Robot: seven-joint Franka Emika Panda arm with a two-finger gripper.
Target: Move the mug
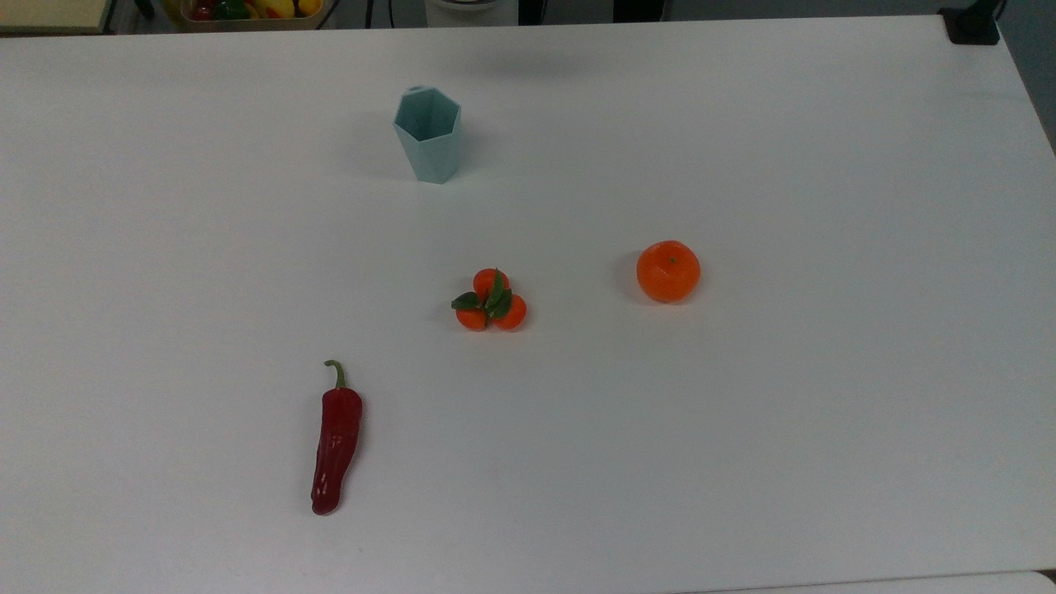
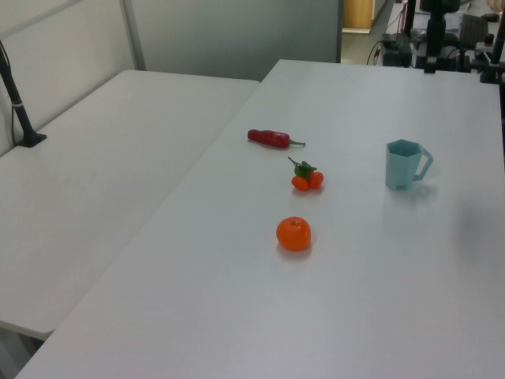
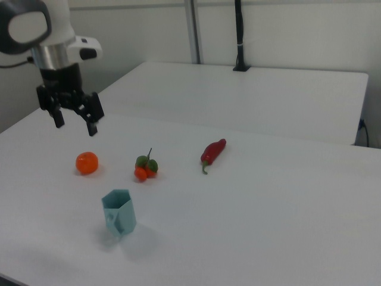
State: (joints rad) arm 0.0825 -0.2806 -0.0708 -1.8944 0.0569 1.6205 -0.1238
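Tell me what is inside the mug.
Nothing shows inside the mug: the top view shows bare teal inner walls below the rim. The very bottom is hidden by the near wall.

Bare worktop lay all round the mug; the nearest obstacle, 3 small oranges, sat well apart toward the centre.

In the top view, the mug is set upright on the table toward the far edge. Nearer, the cluster of small fruit is placed centrally, the round fruit to the top view's right, the pepper nearest, left. The gripper is held above, seemingly well clear.
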